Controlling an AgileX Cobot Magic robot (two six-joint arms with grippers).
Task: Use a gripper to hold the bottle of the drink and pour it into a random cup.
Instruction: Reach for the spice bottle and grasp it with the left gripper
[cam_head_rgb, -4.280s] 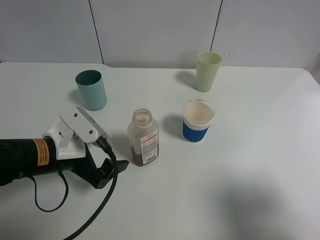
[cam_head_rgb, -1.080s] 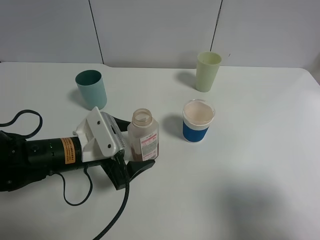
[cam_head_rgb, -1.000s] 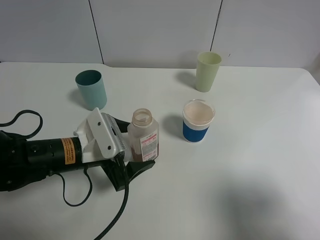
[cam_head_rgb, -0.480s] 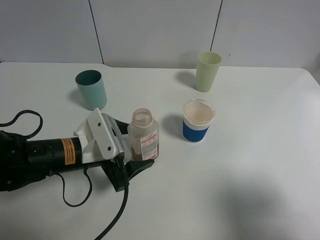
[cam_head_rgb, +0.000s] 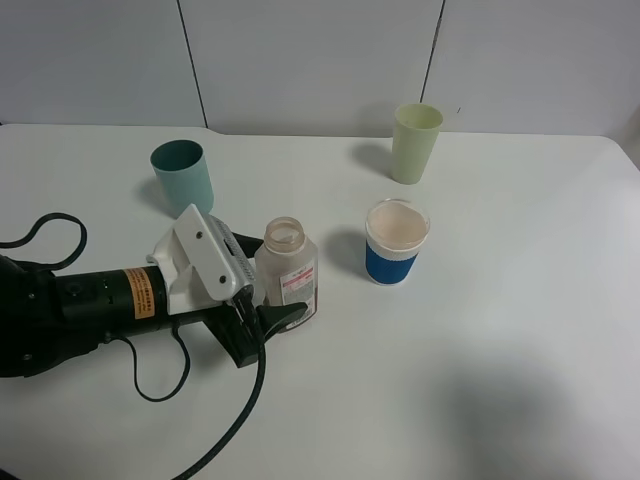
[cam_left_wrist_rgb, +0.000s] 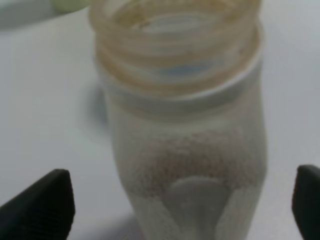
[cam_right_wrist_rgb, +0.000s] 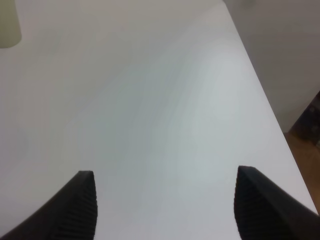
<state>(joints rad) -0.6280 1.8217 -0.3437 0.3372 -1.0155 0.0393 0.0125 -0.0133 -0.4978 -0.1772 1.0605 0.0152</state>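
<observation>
The bottle (cam_head_rgb: 288, 262) stands upright near the middle of the table (cam_head_rgb: 520, 330), without a cap, between the teal cup (cam_head_rgb: 183, 178) and the white cup with the blue band (cam_head_rgb: 397, 243). The left gripper (cam_head_rgb: 273, 285) lies low at the bottle's side. Its 2 black fingers (cam_left_wrist_rgb: 40, 207) are apart, 1 on each side of the bottle. In the left wrist view there is bare table between each finger and the bottle wall, so I judge that nothing is clamped yet. The drink (cam_left_wrist_rgb: 185, 165) shows only as a brownish patch low inside the bottle; there is little of it.

The step in hand, I think, is to close on the bottle. To do it well, both fingers should meet the body below the wide neck at the same moment, so that the light bottle does not slide or tip. The bottle looks centred between them, which is good. The squeeze should be firm but gentle, because the plastic may bend. Then comes a straight lift before any turn toward the teal cup.

The right gripper (cam_right_wrist_rgb: 165, 210) hangs over a bare part of the table, fingers apart, nothing between them.
</observation>
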